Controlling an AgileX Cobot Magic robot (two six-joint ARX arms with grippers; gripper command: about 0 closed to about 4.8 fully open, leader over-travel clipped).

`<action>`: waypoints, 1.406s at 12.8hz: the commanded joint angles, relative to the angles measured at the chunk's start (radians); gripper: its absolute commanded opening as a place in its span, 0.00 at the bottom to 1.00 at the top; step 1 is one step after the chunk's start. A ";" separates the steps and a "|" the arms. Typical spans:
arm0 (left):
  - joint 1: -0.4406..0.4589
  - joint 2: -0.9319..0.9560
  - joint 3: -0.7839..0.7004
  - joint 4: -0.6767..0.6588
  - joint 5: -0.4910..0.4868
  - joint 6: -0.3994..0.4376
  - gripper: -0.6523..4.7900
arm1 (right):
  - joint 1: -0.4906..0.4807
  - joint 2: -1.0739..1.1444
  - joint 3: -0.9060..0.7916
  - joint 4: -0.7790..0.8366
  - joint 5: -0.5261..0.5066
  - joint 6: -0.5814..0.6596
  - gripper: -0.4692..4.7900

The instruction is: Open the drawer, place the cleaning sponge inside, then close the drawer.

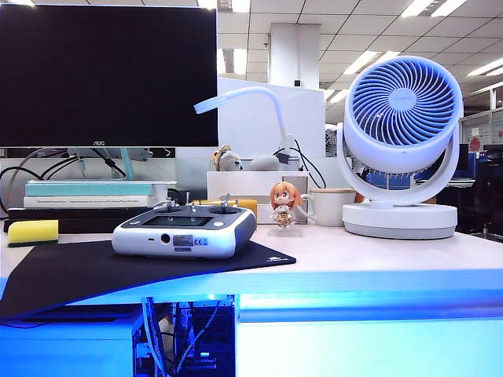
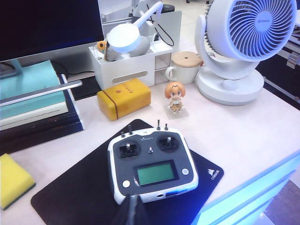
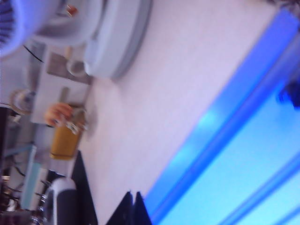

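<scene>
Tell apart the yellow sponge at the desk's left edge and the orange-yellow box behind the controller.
The bright-yellow foam cleaning sponge has square edges and a dark green underlayer; the orange-yellow rounded box is one colour with soft corners and a small mark on its side. The sponge lies beside the black mat, the box beyond it by the white organiser. Both rest flat on the desk.

A bright-yellow cleaning sponge [image 1: 32, 232] with a thin dark green layer sits on a pale worktop [image 1: 377, 255] edged in blue light; the white drawer [image 1: 369, 345] front glows blue. A grey-and-white controller [image 1: 185, 230] with a green-tinted screen lies on a black mat [image 1: 94, 271]. Nearby: an orange-haired figurine [image 1: 284, 206], an orange-yellow box [image 2: 124, 98], a white fan [image 1: 401, 149], a black monitor [image 1: 108, 75]. Both the left gripper [image 2: 132, 212] and right gripper [image 3: 132, 210] show dark.
</scene>
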 commanded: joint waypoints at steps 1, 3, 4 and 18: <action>0.001 0.000 0.006 0.013 -0.001 0.003 0.11 | -0.133 0.269 0.000 0.310 -0.203 -0.006 0.08; 0.001 0.000 0.006 0.013 -0.004 0.003 0.11 | -0.146 0.496 0.002 0.578 -0.203 0.004 0.08; 0.001 0.000 0.006 0.013 -0.004 0.002 0.11 | -0.146 0.585 0.012 0.644 -0.210 0.006 0.08; 0.001 0.019 0.006 0.012 -0.004 0.003 0.11 | -0.148 0.848 0.244 0.620 -0.410 -0.016 1.00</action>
